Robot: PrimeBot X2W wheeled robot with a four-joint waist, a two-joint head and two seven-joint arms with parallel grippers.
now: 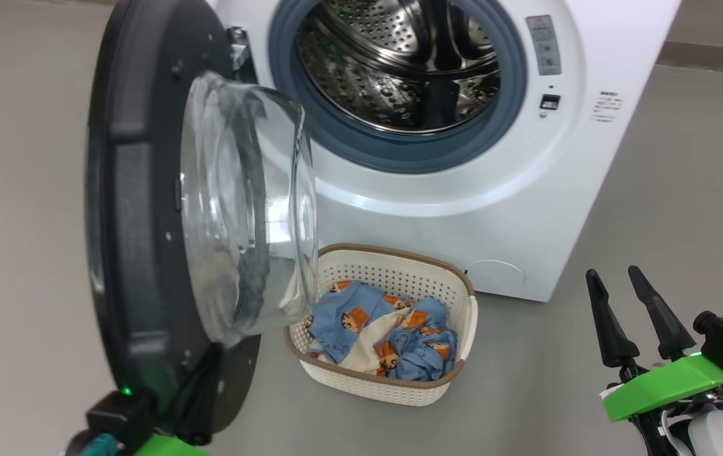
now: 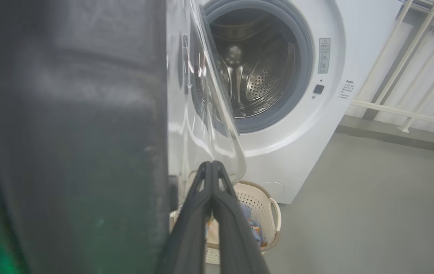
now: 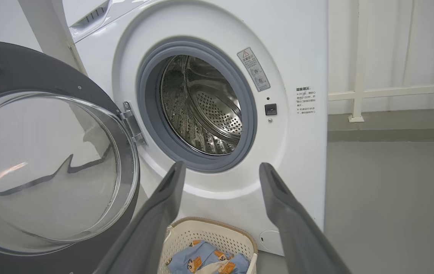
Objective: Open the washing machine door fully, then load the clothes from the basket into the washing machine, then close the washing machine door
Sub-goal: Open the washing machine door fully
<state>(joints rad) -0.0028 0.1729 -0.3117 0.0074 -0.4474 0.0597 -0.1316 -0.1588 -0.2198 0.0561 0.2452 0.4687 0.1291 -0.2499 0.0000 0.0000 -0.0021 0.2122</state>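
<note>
The washing machine [image 1: 462, 209] stands with its door [image 1: 127, 209] swung out to the left, glass bowl [image 1: 241, 209] facing right, and the steel drum [image 1: 399, 63] bare. On the floor below the opening sits the basket [image 1: 374, 380] holding the blue printed clothes [image 1: 386, 329]. My left gripper [image 2: 211, 164] is shut with nothing in it, fingers lying along the inner face of the door [image 2: 68, 133] beside the glass; in the head view my left gripper [image 1: 206, 380] rests at the door's lower edge. My right gripper [image 1: 613, 273] hangs open at the lower right, away from the basket [image 3: 209, 228].
Grey floor [image 1: 589, 392] surrounds the machine and lies open to the right of the basket. A white railing [image 2: 391, 110] and a low curb [image 3: 391, 135] run behind the washer on the right. The open door blocks the left side of the basket.
</note>
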